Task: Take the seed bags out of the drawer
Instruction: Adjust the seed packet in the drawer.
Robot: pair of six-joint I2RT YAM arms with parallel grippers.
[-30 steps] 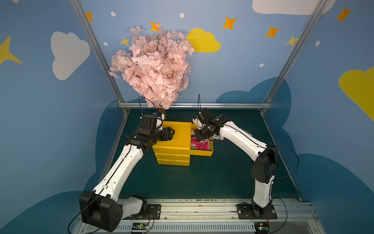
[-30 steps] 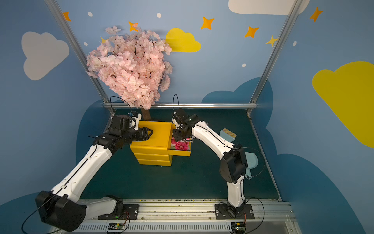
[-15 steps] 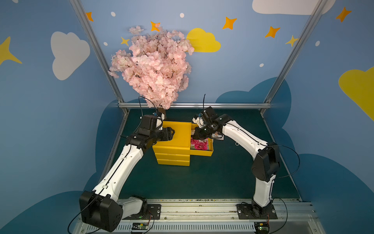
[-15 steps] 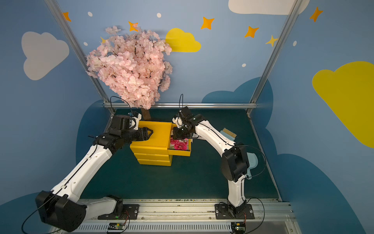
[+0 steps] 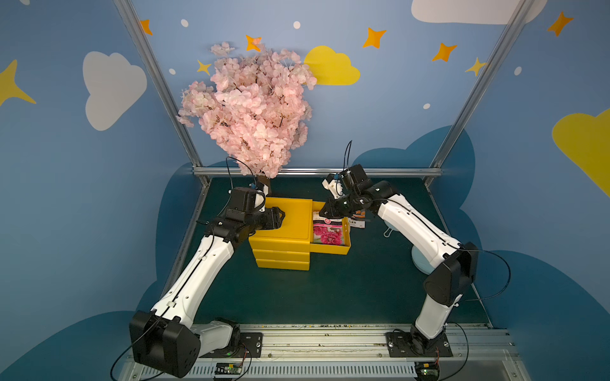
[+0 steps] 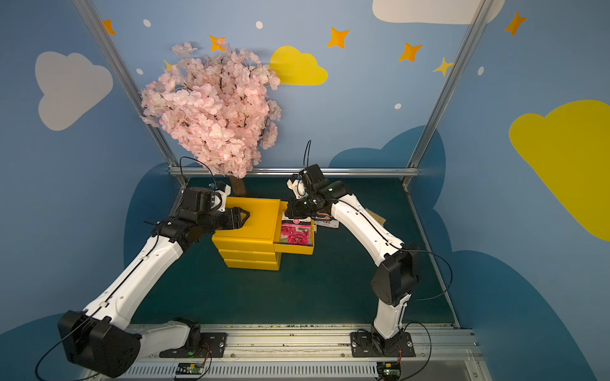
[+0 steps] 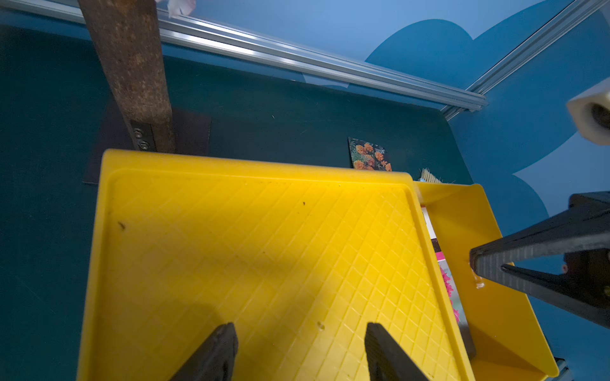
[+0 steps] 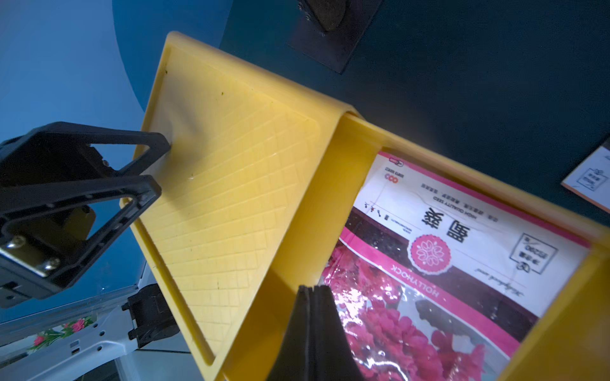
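Observation:
The yellow drawer (image 5: 330, 249) (image 6: 293, 248) juts out to the right of the cabinet (image 5: 290, 224). A seed bag (image 5: 328, 231) (image 6: 295, 231) (image 8: 445, 247) with pink flowers lies flat inside it; the left wrist view shows only a sliver of it (image 7: 449, 287). Another seed bag (image 5: 358, 221) (image 6: 326, 221) (image 8: 591, 178) lies on the mat just right of the drawer. My right gripper (image 5: 325, 212) (image 8: 312, 290) (image 7: 475, 264) is shut and empty, hovering over the drawer's far end. My left gripper (image 5: 279, 216) (image 7: 300, 326) (image 8: 155, 168) stands open above the cabinet top, holding nothing.
A pink blossom tree (image 5: 254, 109) rises behind the cabinet on a brown trunk (image 7: 132, 72). A packet with orange flowers (image 7: 369, 155) lies on the mat beyond the cabinet. A brush (image 6: 376, 216) and a pale blue round object (image 5: 419, 260) sit by the right arm.
My right wrist has risen and shifted a little to the back right, uncovering more of the pink bag. The left arm has not moved.

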